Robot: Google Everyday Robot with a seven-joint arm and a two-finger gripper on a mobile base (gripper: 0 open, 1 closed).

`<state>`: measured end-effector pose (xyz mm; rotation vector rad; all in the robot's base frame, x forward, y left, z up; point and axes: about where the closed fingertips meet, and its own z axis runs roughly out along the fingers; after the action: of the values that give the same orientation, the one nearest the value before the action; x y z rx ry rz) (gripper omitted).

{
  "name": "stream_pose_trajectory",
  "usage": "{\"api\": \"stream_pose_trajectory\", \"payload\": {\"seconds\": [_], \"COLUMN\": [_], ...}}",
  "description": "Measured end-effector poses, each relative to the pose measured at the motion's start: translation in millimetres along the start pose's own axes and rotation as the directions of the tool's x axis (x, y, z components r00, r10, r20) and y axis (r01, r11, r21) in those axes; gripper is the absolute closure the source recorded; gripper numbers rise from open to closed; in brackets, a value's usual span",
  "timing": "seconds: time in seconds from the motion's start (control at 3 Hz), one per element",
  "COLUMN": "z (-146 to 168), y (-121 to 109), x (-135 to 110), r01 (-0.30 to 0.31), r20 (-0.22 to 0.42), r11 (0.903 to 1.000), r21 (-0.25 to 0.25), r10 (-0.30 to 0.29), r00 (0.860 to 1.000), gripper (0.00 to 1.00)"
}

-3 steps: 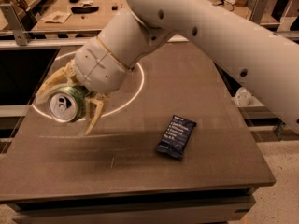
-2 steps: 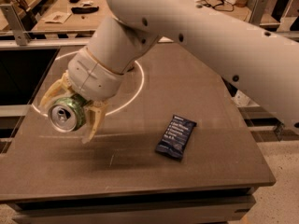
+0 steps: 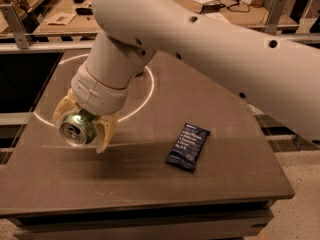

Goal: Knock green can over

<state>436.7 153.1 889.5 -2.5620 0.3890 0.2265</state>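
Note:
The green can (image 3: 79, 128) has a mottled green body, and its silver top with pull tab is tipped toward the camera. It sits between the two cream fingers (image 3: 104, 132) of my gripper (image 3: 80, 133), at the front left of the brown table (image 3: 150, 184). The gripper is shut on the can from above, one finger on each side. The white arm comes down from the upper right and hides the can's far side. The can does not touch the table.
A dark blue snack bar wrapper (image 3: 188, 146) lies flat on the table to the right of the can. A white ring (image 3: 145, 101) is marked on the tabletop behind the gripper. Workbenches with clutter (image 3: 210, 4) stand beyond the table's far edge.
The gripper has moved with the green can down toward the table. The can's top is now tipped more downward. The wrapper has not moved.

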Motion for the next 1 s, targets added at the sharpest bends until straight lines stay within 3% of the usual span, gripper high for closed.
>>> {"api": "stream_pose_trajectory", "payload": {"seconds": [0.33, 1.0], "z": [3, 8], "y": [4, 13], "x": [12, 23], "r01": [0.032, 0.114], "r20": [-0.022, -0.086], "r11": [0.9977, 0.9887], "r21": [0.06, 0.097], "r10": [-0.03, -0.105], "r00": [0.999, 0.991], "gripper": [1.0, 1.0]}}
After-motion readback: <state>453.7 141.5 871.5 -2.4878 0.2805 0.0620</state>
